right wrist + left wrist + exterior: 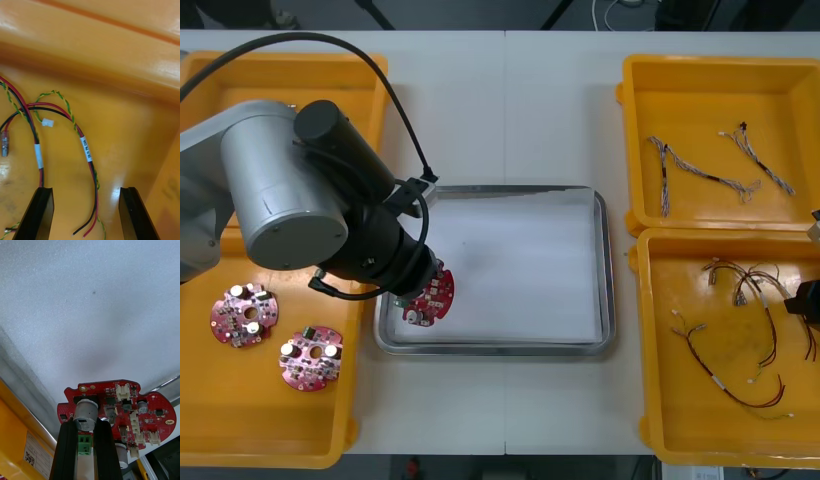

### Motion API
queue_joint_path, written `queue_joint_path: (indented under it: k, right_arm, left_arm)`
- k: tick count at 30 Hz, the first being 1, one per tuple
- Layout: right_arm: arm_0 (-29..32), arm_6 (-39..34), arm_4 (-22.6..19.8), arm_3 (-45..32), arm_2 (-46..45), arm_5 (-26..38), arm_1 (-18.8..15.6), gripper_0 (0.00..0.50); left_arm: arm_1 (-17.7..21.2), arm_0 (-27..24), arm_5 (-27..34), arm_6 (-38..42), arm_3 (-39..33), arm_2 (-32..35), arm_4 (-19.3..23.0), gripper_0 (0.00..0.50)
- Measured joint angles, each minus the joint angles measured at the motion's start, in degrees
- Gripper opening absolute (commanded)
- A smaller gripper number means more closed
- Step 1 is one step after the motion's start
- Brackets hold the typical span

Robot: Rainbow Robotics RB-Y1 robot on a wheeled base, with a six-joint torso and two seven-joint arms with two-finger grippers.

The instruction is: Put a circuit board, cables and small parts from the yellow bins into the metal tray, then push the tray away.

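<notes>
My left tool (87, 424) clamps a round red circuit board (150, 416) over the metal tray (606, 300), nothing placed yet; right tool (86, 210), apart, above red and black cables (67, 112)

Big rounded silver-grey housing on left arm (280, 200), black cylindrical joints beyond it, thin black cable (380, 75) arcing over top. Smooth round-edged black left jaws; flat black right jaws, slanted tips.

Bright overhead light, glare streaks on the yellow bin (123, 71) wall, soft shadow inside the metal tray (93, 285)
</notes>
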Motion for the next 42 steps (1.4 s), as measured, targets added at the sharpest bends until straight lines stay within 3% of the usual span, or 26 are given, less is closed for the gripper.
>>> queue_joint_path:
  k: [9,18,19,20,21,22,23,24,26,27,36,42]
  right_arm:
    - [0.01,1.28,0.26,3.36,1.80,-4.70,0.00,0.500]
    - [0.01,1.28,1.59,5.78,5.09,-9.76,-0.02,0.500]
    - [0.01,1.28,1.69,5.78,5.17,-9.80,-0.04,0.500]
    - [0.01,1.28,1.74,5.78,5.18,-9.84,-0.06,0.500]
    - [0.01,1.28,1.78,5.78,5.19,-9.84,-0.07,0.500]
    - [0.01,1.28,1.82,5.78,5.19,-9.85,-0.08,0.500]
    - [0.01,1.28,1.84,5.78,5.19,-9.85,-0.09,0.401]
    - [0.01,1.28,1.84,5.79,5.19,-9.85,-0.09,0.248]
    - [0.01,1.28,1.84,5.80,5.19,-9.86,-0.10,0.122]
    - [0.01,1.28,1.84,5.80,5.19,-9.87,-0.12,0.000]
    - [0.01,1.28,1.77,5.70,5.28,-9.62,-0.22,0.000]
    - [0.02,1.28,1.73,2.51,4.49,-3.24,-0.33,0.000]
  left_arm:
    - [-0.31,-0.41,-5.44,0.00,4.77,-5.86,-3.57,0.000]
    - [-0.46,-0.42,-6.41,0.00,5.24,-7.93,-5.52,0.006]
    - [-0.47,-0.42,-6.42,0.00,5.24,-7.93,-5.51,0.079]
    - [-0.48,-0.42,-6.42,0.00,5.24,-7.93,-5.51,0.223]
    - [-0.48,-0.42,-6.42,0.00,5.24,-7.93,-5.51,0.296]
    - [-0.49,-0.42,-6.43,0.00,5.24,-7.93,-5.50,0.419]
    - [-0.50,-0.42,-6.44,0.00,5.24,-7.93,-5.50,0.495]
    - [-0.50,-0.42,-6.47,0.00,5.24,-7.93,-5.49,0.500]
    - [-0.51,-0.42,-6.63,0.00,5.24,-7.93,-5.49,0.500]
    - [-0.53,-0.42,-6.70,0.00,5.24,-7.93,-5.48,0.500]
    - [-0.77,-0.50,-7.07,0.01,5.24,-7.93,-5.32,0.500]
    - [-1.05,-1.14,-7.04,0.11,5.19,-7.91,-4.62,0.500]
